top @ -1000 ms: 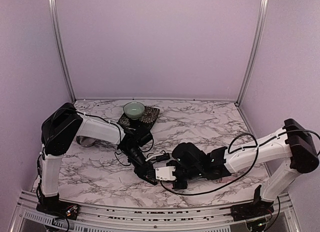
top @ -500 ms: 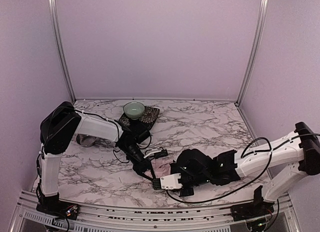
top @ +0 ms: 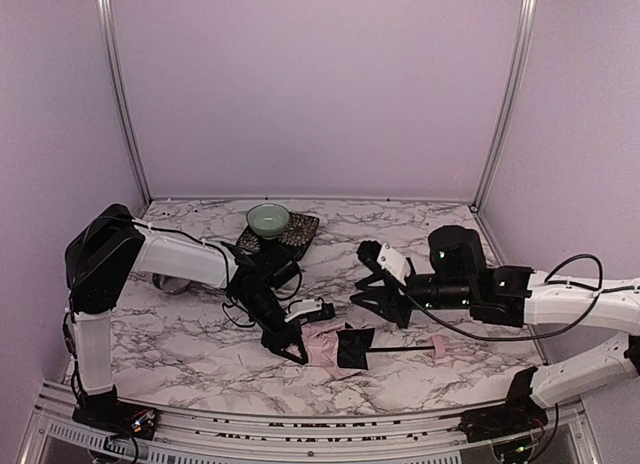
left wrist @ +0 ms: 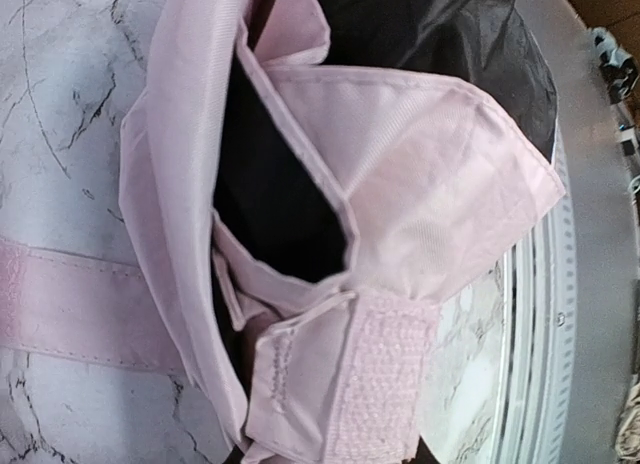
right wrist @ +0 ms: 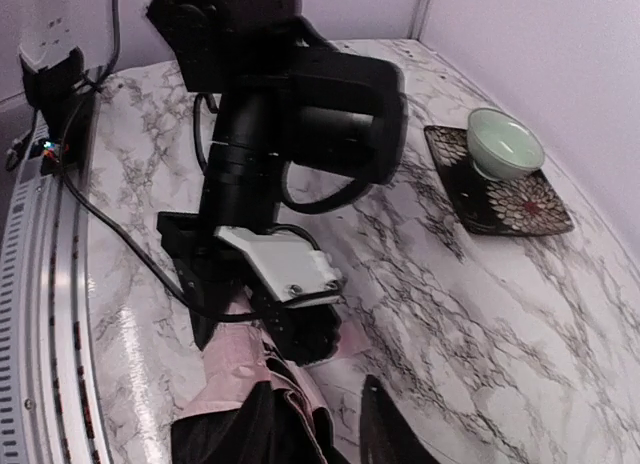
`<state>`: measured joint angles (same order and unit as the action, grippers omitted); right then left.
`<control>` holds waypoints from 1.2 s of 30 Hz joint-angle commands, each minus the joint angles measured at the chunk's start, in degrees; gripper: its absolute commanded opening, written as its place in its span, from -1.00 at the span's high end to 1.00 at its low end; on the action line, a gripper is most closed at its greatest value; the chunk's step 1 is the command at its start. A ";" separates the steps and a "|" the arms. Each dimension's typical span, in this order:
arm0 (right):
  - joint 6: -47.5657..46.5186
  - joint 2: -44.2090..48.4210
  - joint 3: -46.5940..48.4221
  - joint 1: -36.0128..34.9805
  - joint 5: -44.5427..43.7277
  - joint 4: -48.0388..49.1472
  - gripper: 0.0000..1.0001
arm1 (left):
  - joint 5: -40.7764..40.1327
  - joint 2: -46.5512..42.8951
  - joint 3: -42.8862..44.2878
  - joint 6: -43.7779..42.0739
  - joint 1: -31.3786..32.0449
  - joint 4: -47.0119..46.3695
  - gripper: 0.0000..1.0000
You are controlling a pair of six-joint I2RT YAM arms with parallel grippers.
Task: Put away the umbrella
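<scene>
So the compact pale pink folding umbrella (top: 325, 342) is lying on the white marble-look surface (top: 420, 234) near the front edge. The canopy is bunched up at the left, with the thin black shaft (top: 400, 348) poking out to the right and ending in the small pink handle (top: 440, 346).

The left tool (top: 292, 342) is down at the canopy end and looks clamped onto a fold of the pink fabric. Its wrist view is just pink cloth, black lining and the fuzzy fastening strap (left wrist: 385, 374), with the fingertips barely in sight at the bottom edge. My guess is it's pinning that end so the bundle can't slide around.

The right tool (top: 372, 296) hangs above the surface just behind the umbrella, jaws apart with nothing in them, so it looks free to come in for the shaft or strap. The canopy isn't wrapped yet, so 1 arm anchoring while the other tidies makes sense. That loose fabric looks floppy though, and it could slip out.
</scene>
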<state>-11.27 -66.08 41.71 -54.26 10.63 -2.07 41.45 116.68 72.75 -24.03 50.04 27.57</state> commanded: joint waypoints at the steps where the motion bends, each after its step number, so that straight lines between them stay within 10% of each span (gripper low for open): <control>1: 14.86 3.09 -1.48 12.81 11.49 3.03 0.24 | -18.51 0.26 -6.69 -6.04 2.76 1.31 1.00; 9: 22.20 -18.89 10.26 17.76 20.76 -11.38 0.02 | -27.14 -3.65 -11.50 -11.23 7.47 -2.12 1.00; 18: 25.17 -35.69 15.09 17.78 29.31 -12.97 -0.70 | -28.77 -9.70 -18.48 -17.25 10.56 -8.43 1.00; 36: 30.15 -51.75 24.01 14.96 41.56 -4.20 -0.04 | -30.36 -9.72 -18.74 -17.47 11.51 -9.24 1.00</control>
<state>18.37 -115.15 63.61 -37.60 49.91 -6.31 15.84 103.81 57.19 -40.73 60.90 10.94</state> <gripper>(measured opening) 0.552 0.262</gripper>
